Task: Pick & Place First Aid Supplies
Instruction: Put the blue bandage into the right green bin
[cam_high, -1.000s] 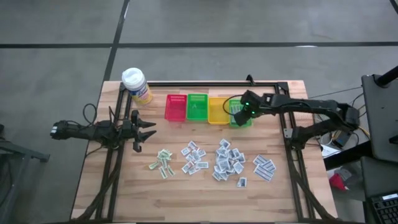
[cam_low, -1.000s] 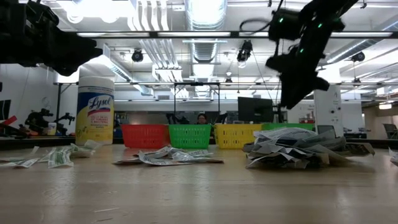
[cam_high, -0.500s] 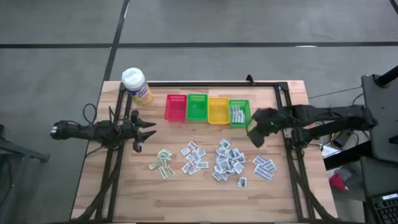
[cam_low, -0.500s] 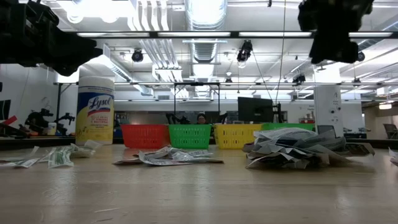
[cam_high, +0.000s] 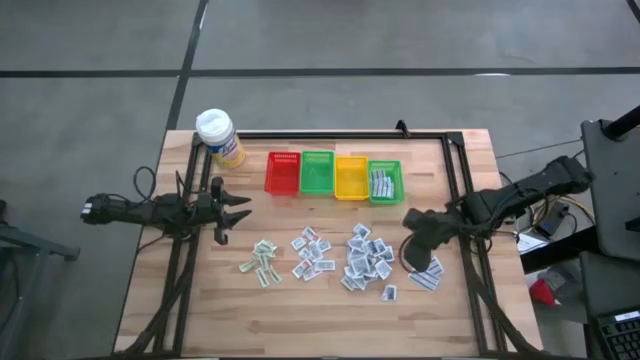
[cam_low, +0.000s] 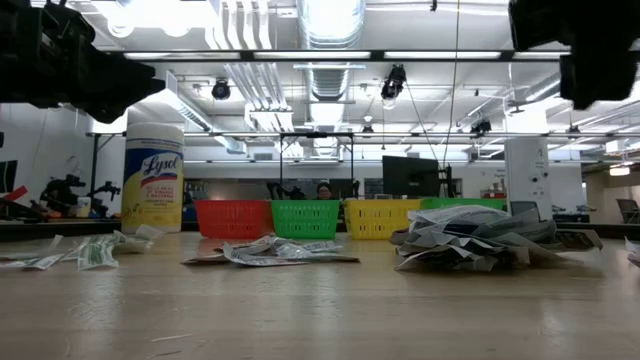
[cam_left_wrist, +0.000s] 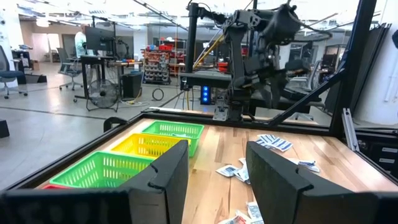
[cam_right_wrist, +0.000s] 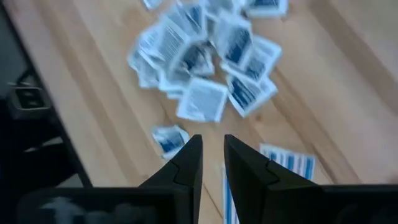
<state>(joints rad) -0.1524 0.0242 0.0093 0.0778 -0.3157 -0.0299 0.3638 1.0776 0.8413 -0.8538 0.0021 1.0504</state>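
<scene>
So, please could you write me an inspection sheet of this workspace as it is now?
Surface: pale wooden table, black frame rails.
Job's things: small white paper packets in loose piles mid-table; some in the right-hand green plastic basket.
Clutter: yellow wipes canister with white cap; red, green, yellow baskets in a row.
Grippers: left gripper open, empty, at left edge; right gripper above rightmost packets, fingers nearly together, nothing between them.
Cables: cable on left arm.
Surroundings: lab room, a seated person behind.

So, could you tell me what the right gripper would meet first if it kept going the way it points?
Probably the blue-striped packets lying below the right gripper; nothing shows between, though depth is unclear.
</scene>
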